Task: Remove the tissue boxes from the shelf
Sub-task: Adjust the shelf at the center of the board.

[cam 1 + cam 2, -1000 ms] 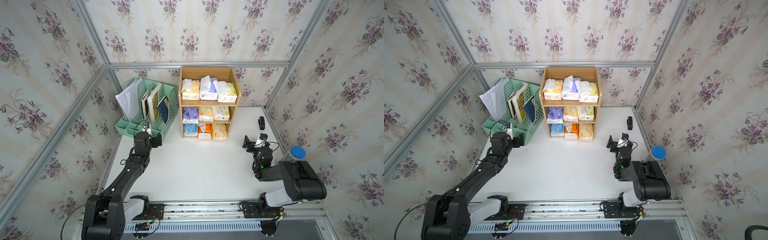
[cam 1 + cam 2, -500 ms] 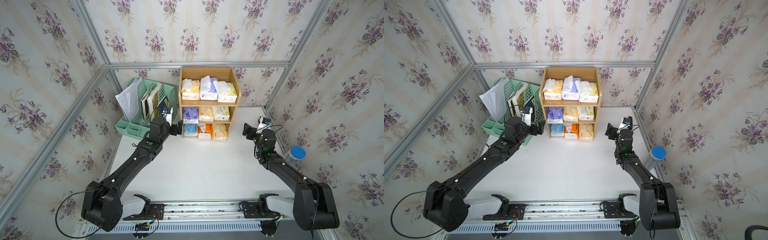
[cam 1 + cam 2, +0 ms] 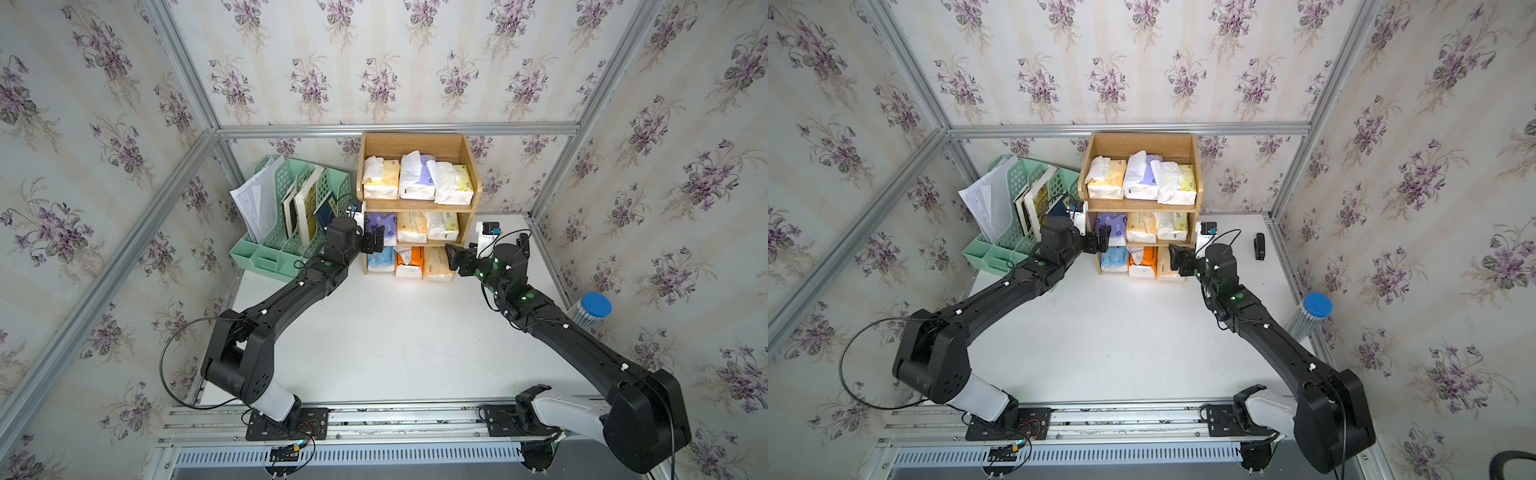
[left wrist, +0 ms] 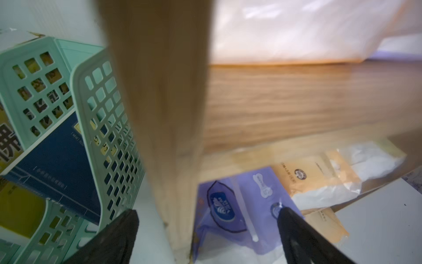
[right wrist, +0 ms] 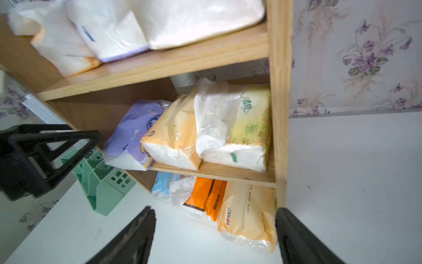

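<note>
1. Against the back wall stands the wooden shelf (image 3: 411,143), with all nine tissue packs (image 3: 417,183) on it, three to a tier.
2. Up at the left end of the middle tier, the left gripper (image 3: 376,243) has its fingers spread wide and holds nothing.
3. From its wrist camera, one finger (image 4: 294,226) lies over the purple pack (image 4: 228,205); the other is outside the shelf's side panel, beside the green file rack (image 4: 98,137).
4. Up at the right end of the middle tier, the right gripper (image 3: 455,257) is also wide apart and empty.
5. Its wrist camera shows the pale orange pack (image 5: 246,217) just ahead of the fingers, ungripped.
</note>
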Robot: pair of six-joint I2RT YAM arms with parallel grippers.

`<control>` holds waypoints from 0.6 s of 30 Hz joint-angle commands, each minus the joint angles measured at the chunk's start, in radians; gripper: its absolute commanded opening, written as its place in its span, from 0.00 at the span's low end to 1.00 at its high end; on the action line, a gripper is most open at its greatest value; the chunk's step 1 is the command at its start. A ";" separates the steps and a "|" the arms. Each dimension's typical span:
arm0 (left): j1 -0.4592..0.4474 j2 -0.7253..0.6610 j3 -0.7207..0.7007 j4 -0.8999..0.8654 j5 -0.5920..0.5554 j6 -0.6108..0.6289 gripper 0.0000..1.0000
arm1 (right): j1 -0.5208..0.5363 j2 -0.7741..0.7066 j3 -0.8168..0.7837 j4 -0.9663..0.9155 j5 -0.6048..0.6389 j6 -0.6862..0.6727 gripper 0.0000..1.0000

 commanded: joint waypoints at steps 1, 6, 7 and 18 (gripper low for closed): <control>-0.004 0.027 0.031 0.030 0.054 0.016 0.92 | 0.023 -0.014 0.030 -0.034 -0.001 0.027 0.84; -0.009 0.001 -0.005 0.041 0.089 0.020 0.85 | 0.039 -0.058 0.038 -0.066 -0.006 0.044 0.78; -0.013 -0.009 -0.018 0.042 0.093 0.024 0.83 | 0.040 -0.070 0.037 -0.072 -0.006 0.046 0.77; -0.086 -0.133 -0.172 0.074 0.132 0.049 0.64 | 0.047 -0.210 0.026 -0.121 -0.007 0.076 0.61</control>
